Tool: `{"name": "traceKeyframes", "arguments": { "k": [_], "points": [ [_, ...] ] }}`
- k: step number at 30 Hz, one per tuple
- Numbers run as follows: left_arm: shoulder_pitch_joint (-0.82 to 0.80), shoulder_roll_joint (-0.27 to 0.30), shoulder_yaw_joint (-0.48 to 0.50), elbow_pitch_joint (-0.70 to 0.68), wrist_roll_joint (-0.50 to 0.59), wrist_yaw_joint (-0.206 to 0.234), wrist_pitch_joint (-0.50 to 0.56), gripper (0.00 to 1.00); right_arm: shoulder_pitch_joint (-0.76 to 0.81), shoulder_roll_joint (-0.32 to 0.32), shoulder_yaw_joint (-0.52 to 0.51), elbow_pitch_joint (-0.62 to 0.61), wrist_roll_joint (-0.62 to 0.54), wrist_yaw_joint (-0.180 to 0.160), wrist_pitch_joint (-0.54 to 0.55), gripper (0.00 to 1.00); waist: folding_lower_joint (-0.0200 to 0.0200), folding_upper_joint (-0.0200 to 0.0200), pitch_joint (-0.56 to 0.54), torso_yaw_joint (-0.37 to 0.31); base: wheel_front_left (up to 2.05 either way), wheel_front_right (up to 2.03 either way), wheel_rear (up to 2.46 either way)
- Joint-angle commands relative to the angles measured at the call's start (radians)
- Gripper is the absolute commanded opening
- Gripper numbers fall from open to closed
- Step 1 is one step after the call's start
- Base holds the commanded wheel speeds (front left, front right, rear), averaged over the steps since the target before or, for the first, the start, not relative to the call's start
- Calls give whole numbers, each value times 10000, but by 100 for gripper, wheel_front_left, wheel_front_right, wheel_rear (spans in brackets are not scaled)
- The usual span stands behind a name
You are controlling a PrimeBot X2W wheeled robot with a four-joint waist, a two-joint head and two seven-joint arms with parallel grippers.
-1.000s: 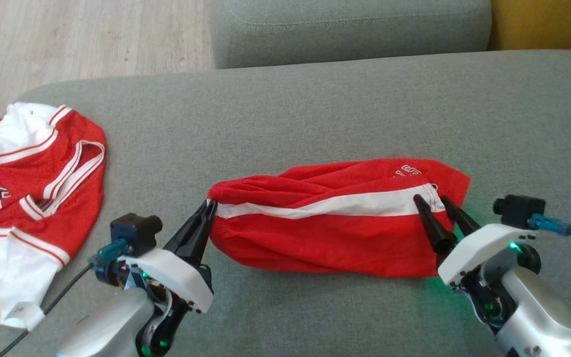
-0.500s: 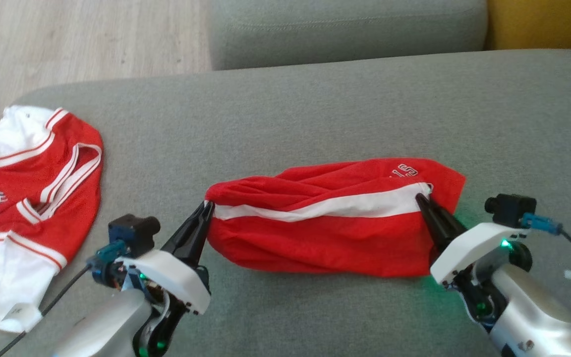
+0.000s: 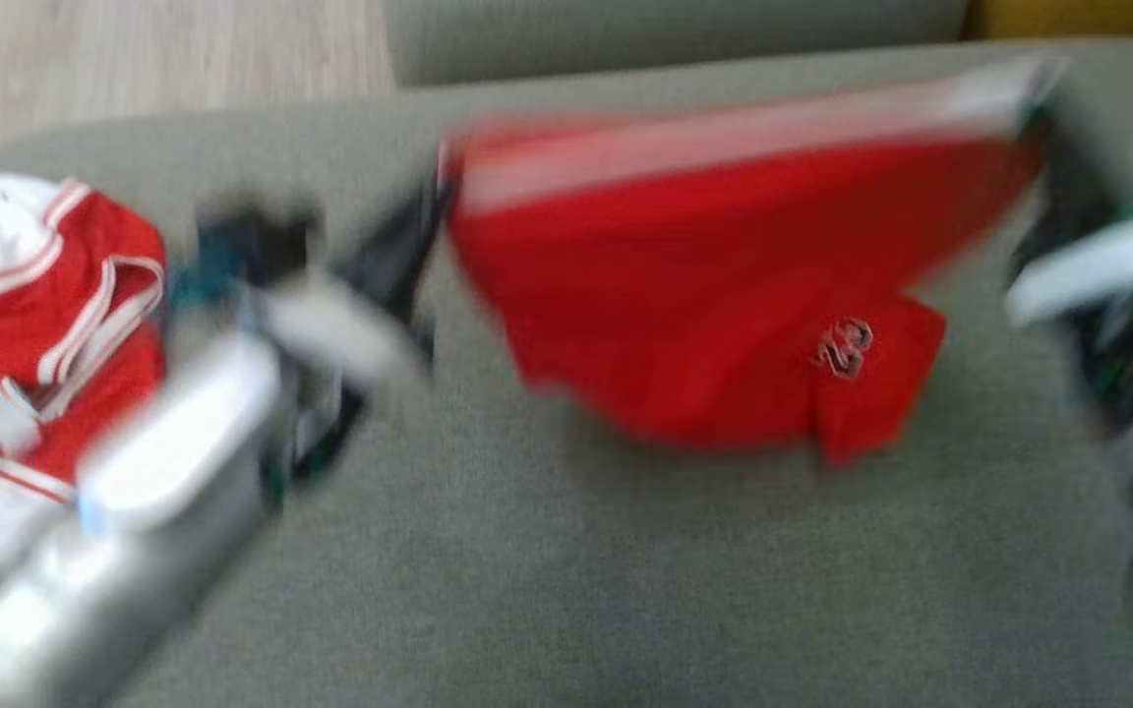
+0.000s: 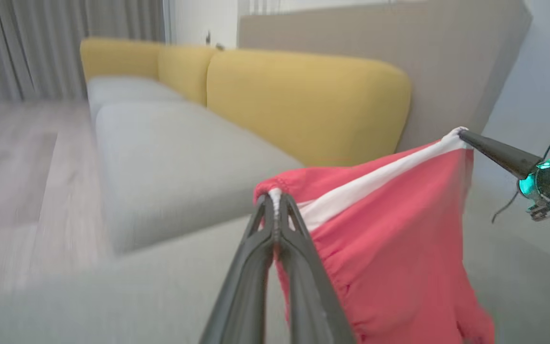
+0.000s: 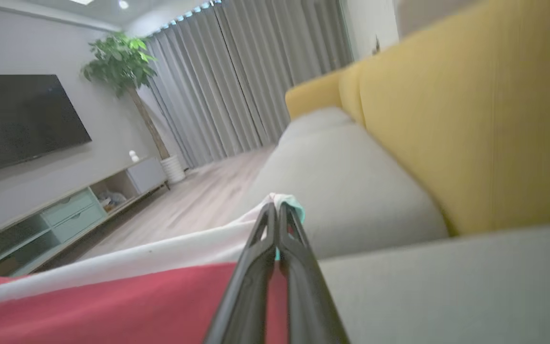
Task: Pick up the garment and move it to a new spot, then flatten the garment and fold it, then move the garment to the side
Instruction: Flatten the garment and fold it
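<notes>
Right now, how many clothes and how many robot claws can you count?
Clothes: 2, the red shorts held up in the air and the red and white jersey lying on the sofa.
Robot claws: 2, the left gripper and the right gripper, both shut on the shorts' white side stripe.
Total: 4.

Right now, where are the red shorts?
In the head view, the red shorts hang mid-frame above the grey sofa, stretched between the left gripper and right gripper.
</notes>
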Motion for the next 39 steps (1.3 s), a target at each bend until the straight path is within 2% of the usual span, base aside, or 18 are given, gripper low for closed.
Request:
{"name": "traceKeyframes", "arguments": {
  "k": [1, 5, 10, 13, 16, 20, 23, 24, 34, 39],
  "points": [
    [-1428, 66, 729, -50, 216, -122, -67, 0, -761, -398, -167, -395, -205, 77, -129, 0, -1, 0, 634, 109, 0, 0, 0],
    [-3916, -685, 985, 1095, 966, -540, -542, 0, -2604, -1004, -840, -336, -628, 77, -132, 0, -1, 0, 1344, 59, 0, 0, 0],
    [-6262, -1645, 1454, 2559, 1722, -701, -1438, 0, -4652, -1445, -1586, -288, -1282, 77, -135, 0, -1, 0, 2064, -50, 0, 0, 0],
    [-6834, -2044, 1769, 2942, 2138, -777, -1613, 0, -5279, -1639, -1825, -563, -1668, 77, -135, 0, -1, 0, 2372, -126, 0, 0, 0],
    [-6585, -2234, 1995, 2839, 2544, -1021, -1632, 0, -5217, -1693, -1943, -867, -1762, 77, -136, 0, -1, 0, 2588, -246, 0, 0, 0],
    [-5350, -2101, 2129, 2683, 3117, -1225, -1635, 0, -4208, -1659, -1633, -1264, -1721, 77, -136, 0, -1, 0, 2740, -451, 0, 0, 0],
    [-3859, -1973, 2184, 2469, 3522, -1291, -1636, 0, -2882, -1573, -1442, -1497, -1563, 77, -136, 0, -1, 0, 2609, -551, 0, 0, 0],
    [-3859, -1973, 2184, 2469, 3522, -1291, -1636, 0, -2882, -1573, -1442, -1497, -1563, 77, -136, 0, -1, 0, 2609, -551, 0, 0, 0],
    [2529, -2003, 2316, 1217, 4394, -1104, -1638, 0, 2931, -1334, -2206, -2329, -1092, 77, -137, 0, -1, 0, 1288, -574, 0, 0, 0],
    [4808, -2069, 2118, 677, 4664, -897, -1638, 0, 5823, -1285, -2962, -3536, -1034, 77, -39, 0, -1, 0, 543, -357, 0, 0, 0]
  ]
}}
